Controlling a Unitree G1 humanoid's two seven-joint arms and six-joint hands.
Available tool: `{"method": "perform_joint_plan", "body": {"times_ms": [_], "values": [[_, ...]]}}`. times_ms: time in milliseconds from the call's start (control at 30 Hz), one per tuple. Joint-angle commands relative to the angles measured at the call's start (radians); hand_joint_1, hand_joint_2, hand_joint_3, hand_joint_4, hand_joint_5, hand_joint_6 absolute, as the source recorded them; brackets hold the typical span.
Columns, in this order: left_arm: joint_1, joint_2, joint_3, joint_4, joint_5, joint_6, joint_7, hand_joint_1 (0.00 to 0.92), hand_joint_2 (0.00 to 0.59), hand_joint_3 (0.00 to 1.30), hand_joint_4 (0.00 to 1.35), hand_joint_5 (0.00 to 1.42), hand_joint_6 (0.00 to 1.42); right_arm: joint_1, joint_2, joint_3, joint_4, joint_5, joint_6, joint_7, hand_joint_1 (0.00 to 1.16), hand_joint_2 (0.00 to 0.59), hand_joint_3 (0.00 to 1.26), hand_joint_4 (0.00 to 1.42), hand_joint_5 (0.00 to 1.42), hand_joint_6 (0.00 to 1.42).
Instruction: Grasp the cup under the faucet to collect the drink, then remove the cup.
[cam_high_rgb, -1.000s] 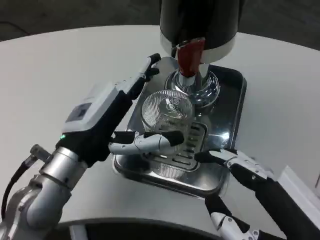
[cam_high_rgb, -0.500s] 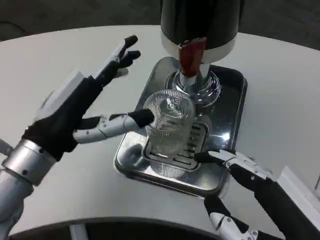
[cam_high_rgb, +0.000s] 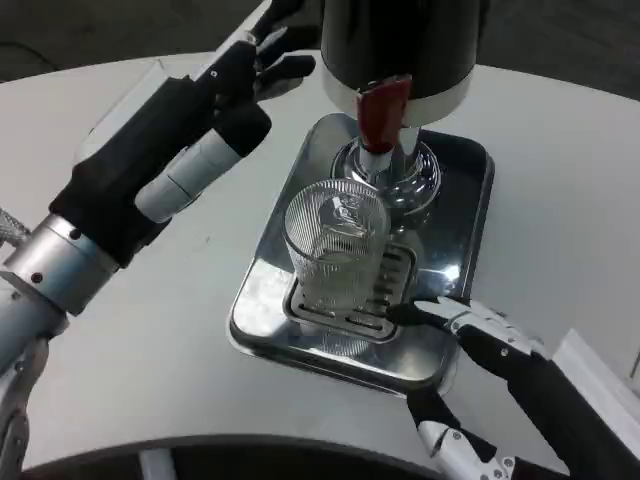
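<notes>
- The clear ribbed cup (cam_high_rgb: 338, 250) stands upright on the metal tray (cam_high_rgb: 460, 250), below the red faucet handle (cam_high_rgb: 378, 112), down and right of my left hand (cam_high_rgb: 215, 95).
- My left hand holds nothing, fingers spread.
- My right hand (cam_high_rgb: 470, 330) rests empty at the tray's edge, just right of the cup.
- The cup looks stiff, light and slippery; I'd wrap its ribbed middle.

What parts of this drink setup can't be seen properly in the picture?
- Dispenser, head view: its top is cut off by the upper edge.
- Right hand: its lower part runs off the bottom edge.
- Cup: clear ribbed glass; whether it holds any drink cannot be told.
</notes>
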Motion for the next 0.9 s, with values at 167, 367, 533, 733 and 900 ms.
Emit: {"method": "perform_joint_plan", "body": {"times_ms": [167, 367, 533, 733, 900], "values": [[-0.049, -0.052, -0.025, -0.017, -0.016, 0.058, -0.027, 0.037, 0.001, 0.05, 0.02, 0.15, 0.10, 0.003, 0.002, -0.005, 0.005, 0.006, 0.006, -0.013, 0.46, 0.516, 0.24, 0.13, 0.07, 0.00], [-0.066, -0.082, -0.032, 0.007, -0.015, 0.075, -0.046, 0.043, 0.008, 0.06, 0.03, 0.17, 0.12, 0.004, 0.005, 0.000, 0.002, 0.005, 0.009, -0.013, 0.46, 0.516, 0.25, 0.14, 0.07, 0.00], [-0.080, -0.105, -0.036, 0.036, -0.009, 0.078, -0.059, 0.043, 0.007, 0.06, 0.04, 0.17, 0.12, 0.007, 0.007, 0.000, 0.001, 0.005, 0.011, -0.015, 0.46, 0.516, 0.25, 0.14, 0.07, 0.00], [-0.090, -0.127, -0.046, 0.051, -0.011, 0.083, -0.077, 0.054, 0.006, 0.07, 0.04, 0.18, 0.12, 0.007, 0.005, -0.003, 0.002, 0.008, 0.011, -0.018, 0.46, 0.516, 0.25, 0.15, 0.08, 0.00], [-0.094, -0.143, -0.056, 0.053, -0.014, 0.086, -0.096, 0.057, 0.010, 0.07, 0.04, 0.19, 0.12, 0.006, 0.005, -0.007, 0.003, 0.010, 0.012, -0.019, 0.46, 0.516, 0.25, 0.15, 0.08, 0.00]]}}
